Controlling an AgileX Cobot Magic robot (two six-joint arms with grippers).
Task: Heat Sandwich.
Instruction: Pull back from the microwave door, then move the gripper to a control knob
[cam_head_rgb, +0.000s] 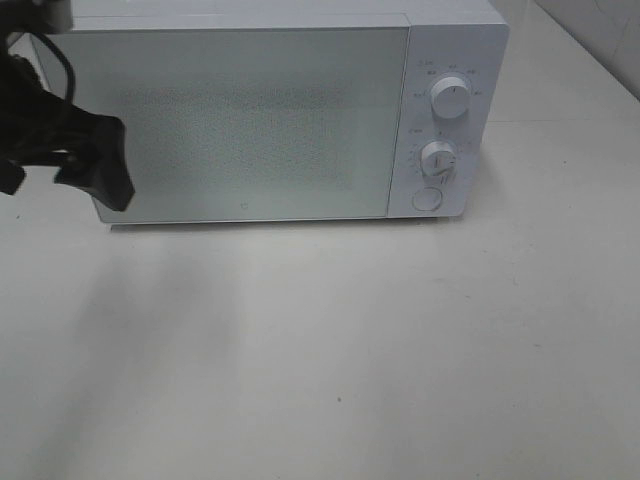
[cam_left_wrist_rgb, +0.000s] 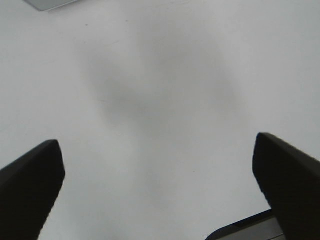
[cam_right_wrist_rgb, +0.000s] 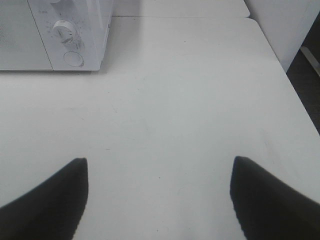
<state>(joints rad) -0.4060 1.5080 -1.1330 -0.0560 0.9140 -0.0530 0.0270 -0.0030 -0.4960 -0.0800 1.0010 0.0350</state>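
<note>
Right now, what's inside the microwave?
The microwave door is shut and lets nothing show through. Whether a sandwich sits inside cannot be seen.

The bench (cam_head_rgb: 400, 350) is a plain white, matte surface. One unit stands directly on it: a white microwave (cam_head_rgb: 280, 110), set toward the far side with its door closed. Its control panel, on the right, carries two dials (cam_head_rgb: 451, 101) and a round button (cam_head_rgb: 428, 199).
</note>
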